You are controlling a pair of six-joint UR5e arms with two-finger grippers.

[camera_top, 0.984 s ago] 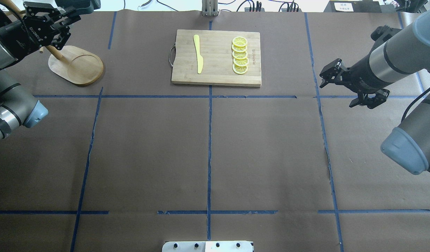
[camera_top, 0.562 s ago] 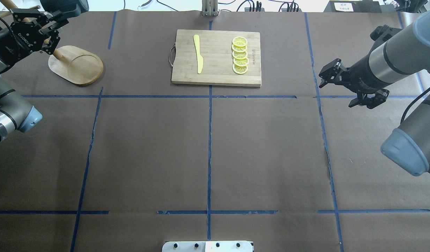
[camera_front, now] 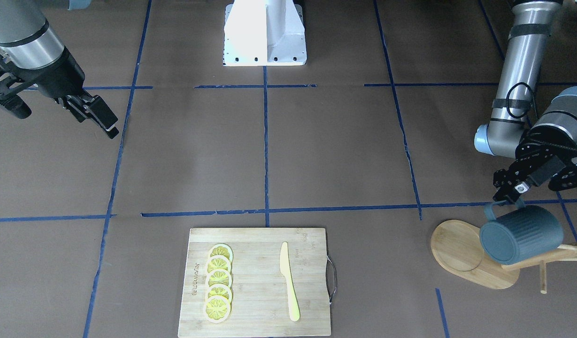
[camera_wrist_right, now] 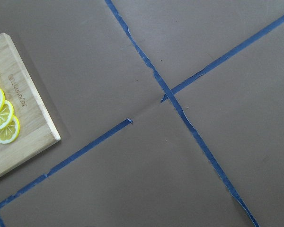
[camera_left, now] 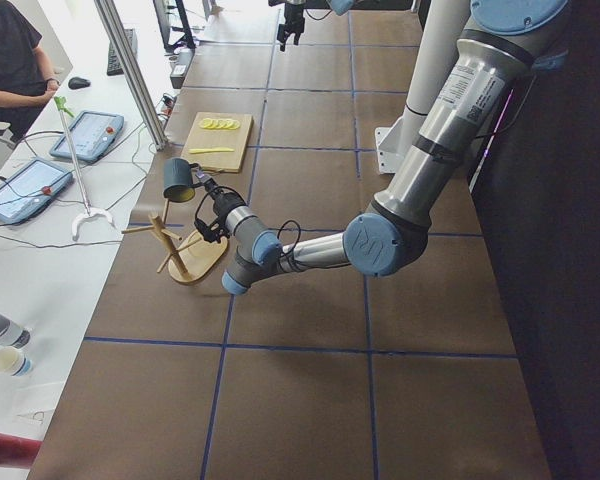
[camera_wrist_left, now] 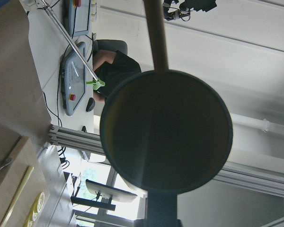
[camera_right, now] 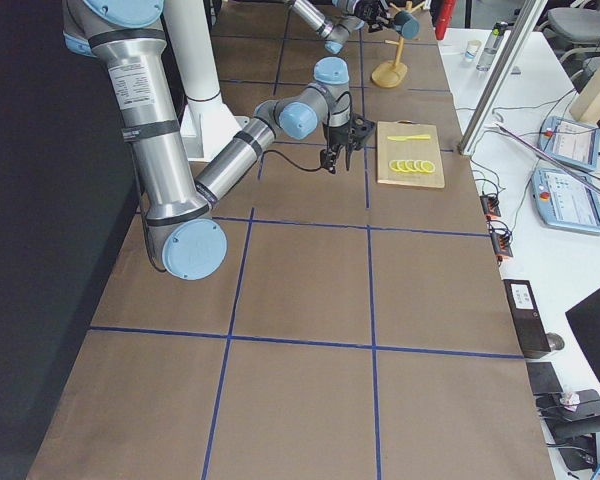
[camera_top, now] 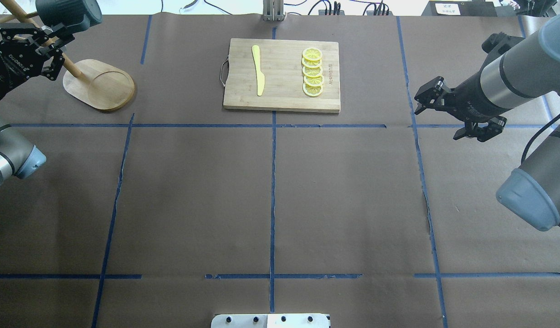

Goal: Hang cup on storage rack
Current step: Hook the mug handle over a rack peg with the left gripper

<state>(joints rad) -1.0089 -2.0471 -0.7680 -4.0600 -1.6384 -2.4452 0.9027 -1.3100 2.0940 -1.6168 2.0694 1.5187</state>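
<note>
The dark teal ribbed cup [camera_front: 520, 234] lies on its side in the air at the storage rack [camera_front: 457, 249], beside its pole and pegs. My left gripper [camera_front: 504, 197] is shut on the cup's squared handle. From overhead, the cup [camera_top: 68, 13] is at the far left edge beside the rack pole [camera_top: 68, 66], with the left gripper [camera_top: 56, 45] beside it. In the left wrist view the cup's mouth [camera_wrist_left: 165, 132] faces the camera. The handle is not on a peg. My right gripper [camera_top: 437, 123] is open and empty at the right.
A bamboo cutting board [camera_top: 284, 98] with a yellow knife [camera_top: 259, 70] and lemon slices [camera_top: 312, 73] lies at the far centre. Blue tape lines cross the brown table cover. Operator desks stand beyond the far edge.
My left gripper has moved further to the left with the cup, toward the rack pole. The right arm has hardly moved.
</note>
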